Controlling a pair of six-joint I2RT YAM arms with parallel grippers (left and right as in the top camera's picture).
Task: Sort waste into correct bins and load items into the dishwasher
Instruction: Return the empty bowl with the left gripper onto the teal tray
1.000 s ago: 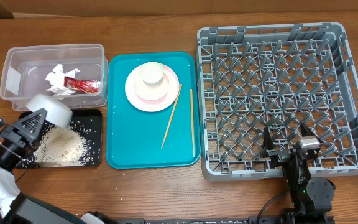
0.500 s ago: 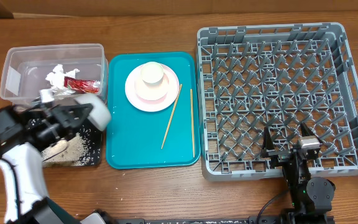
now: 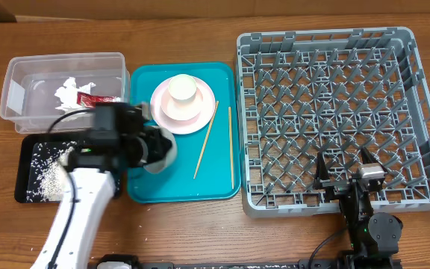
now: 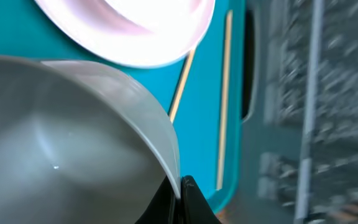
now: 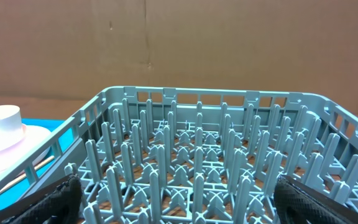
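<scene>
Over tray (image 3: 219, 175), left jaws pinching bowl (image 4: 73, 143) (right jaws wide)

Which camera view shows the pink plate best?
The overhead view: the whole pink plate shows on the teal tray, a white cup covering its middle. The left wrist view catches only a blurred part at its top edge. The right wrist view shows a sliver at far left, beyond the wall of the rack.

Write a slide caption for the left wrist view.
Left claw pinches a pale bowl over the teal tray, beside the pink plate and chopsticks.
</scene>
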